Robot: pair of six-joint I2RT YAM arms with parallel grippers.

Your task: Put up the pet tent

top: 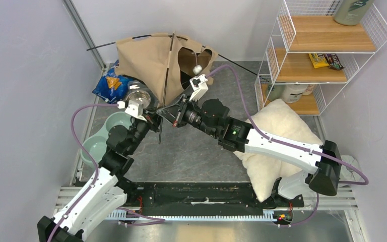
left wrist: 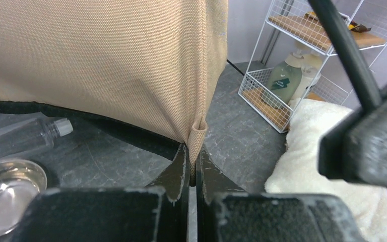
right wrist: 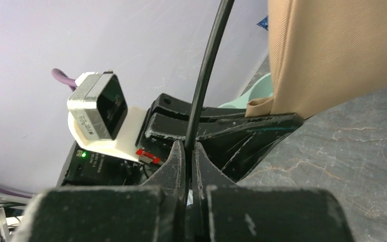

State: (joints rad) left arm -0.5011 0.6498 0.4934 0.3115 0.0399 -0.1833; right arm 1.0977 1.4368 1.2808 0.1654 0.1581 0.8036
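The tan canvas pet tent (top: 146, 60) sits half-raised at the back, its arched doorway facing right with a white ball hanging in it. A thin black pole (top: 167, 85) runs from its top to a free end in the air in front. My left gripper (left wrist: 193, 151) is shut on a small fabric loop (left wrist: 197, 135) at the tent's lower corner. My right gripper (right wrist: 187, 146) is shut on the black pole (right wrist: 204, 85) just beside that corner. In the top view both grippers, left (top: 155, 121) and right (top: 166, 115), meet at the tent's front edge.
A fluffy white pillow (top: 277, 131) lies at the right under my right arm. A white wire shelf (top: 322, 55) stands at the back right. On the left are a blue bag (top: 111, 85), a steel bowl (top: 138, 96), a clear bottle (left wrist: 25, 138) and a green double bowl (top: 106, 136).
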